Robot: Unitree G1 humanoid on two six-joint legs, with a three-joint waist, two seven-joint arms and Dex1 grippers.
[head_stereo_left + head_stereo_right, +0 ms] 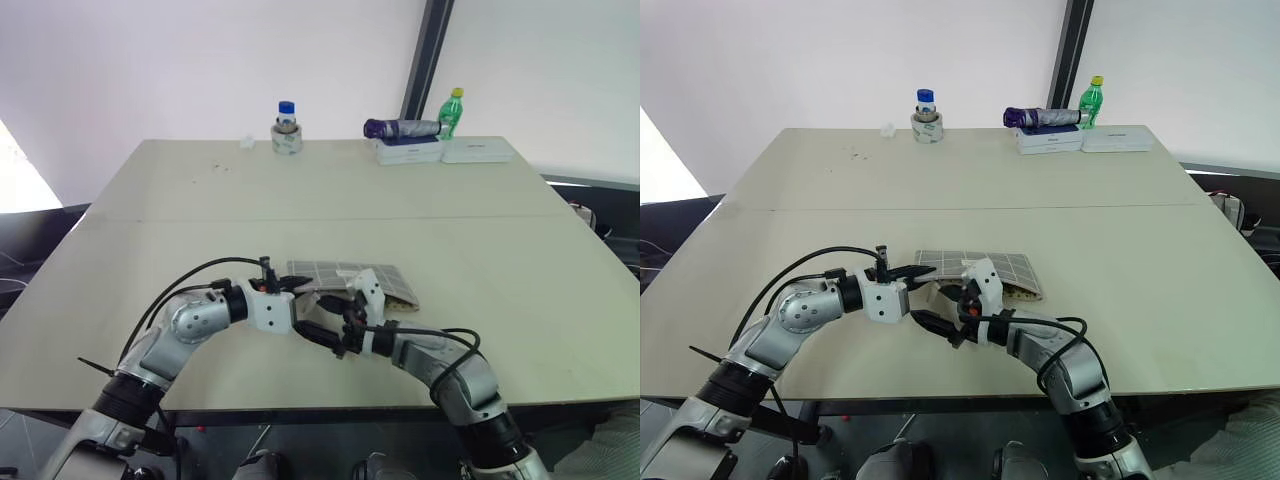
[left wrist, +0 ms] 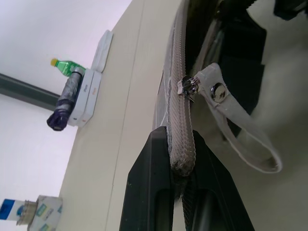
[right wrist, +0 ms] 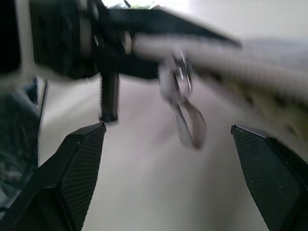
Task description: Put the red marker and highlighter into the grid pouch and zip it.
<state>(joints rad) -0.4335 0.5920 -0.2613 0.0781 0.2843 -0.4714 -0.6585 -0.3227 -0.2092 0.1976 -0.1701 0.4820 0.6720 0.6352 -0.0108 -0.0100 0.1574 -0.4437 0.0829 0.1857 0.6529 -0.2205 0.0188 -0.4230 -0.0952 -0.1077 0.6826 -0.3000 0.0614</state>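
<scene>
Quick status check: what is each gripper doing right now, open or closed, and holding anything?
Left gripper: shut on the zipper end of the grid pouch.
Right gripper: open, holding nothing, facing the zipper pull.

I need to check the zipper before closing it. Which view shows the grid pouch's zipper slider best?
The left wrist view: the zipper slider sits close and sharp on the grid pouch. The right wrist view blurs it; in the eye views it is too small.

Plain lab room: table with a few things on it, white walls (image 1: 200, 50).
</scene>
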